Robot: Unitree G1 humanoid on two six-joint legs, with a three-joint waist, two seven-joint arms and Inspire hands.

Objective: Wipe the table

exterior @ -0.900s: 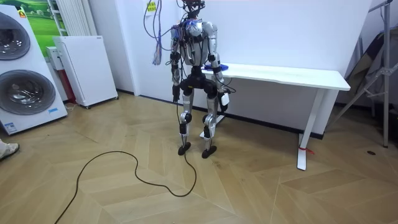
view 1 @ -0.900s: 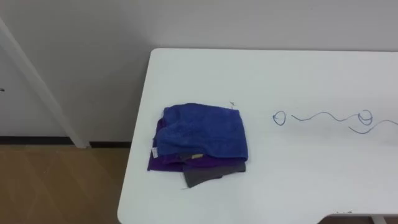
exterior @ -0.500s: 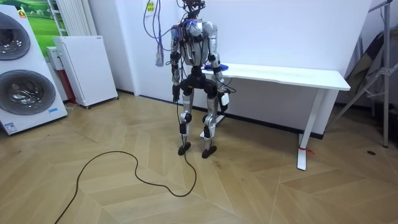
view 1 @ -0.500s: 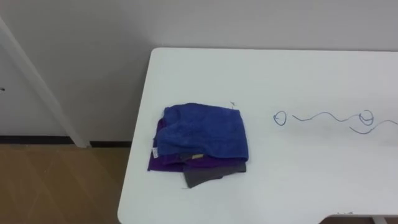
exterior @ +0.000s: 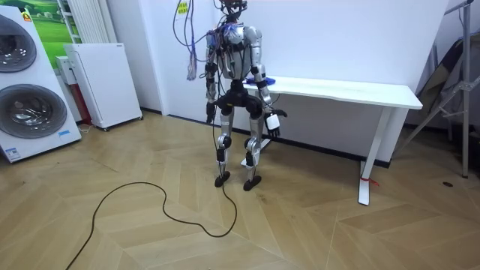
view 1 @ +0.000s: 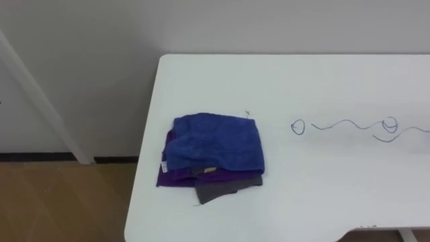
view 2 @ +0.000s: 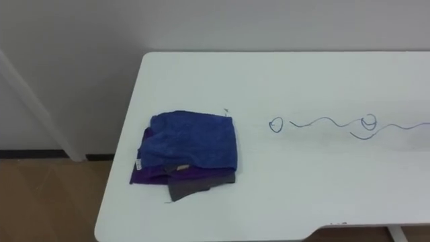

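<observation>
Three folded cloths (view 1: 211, 161) sit stacked near the left end of the white table (view 1: 322, 195), blue over purple over grey, with blue pen squiggles (view 1: 342, 125) well off to their right. Wiping hasn't started: right hand (exterior: 274, 124) and left hand (exterior: 211, 112) hang below the tabletop, fingers too small to read. Next move, I'd say: raise a hand, grasp the blue cloth (view 1: 215, 138).

Robot stands upright on both legs, seen from behind. L arm hangs straight down, left hand (exterior: 211, 115) close by the hip. R arm slightly bent at elbow, right hand (exterior: 274, 124) held low, out from the thigh twd room view's right.
</observation>
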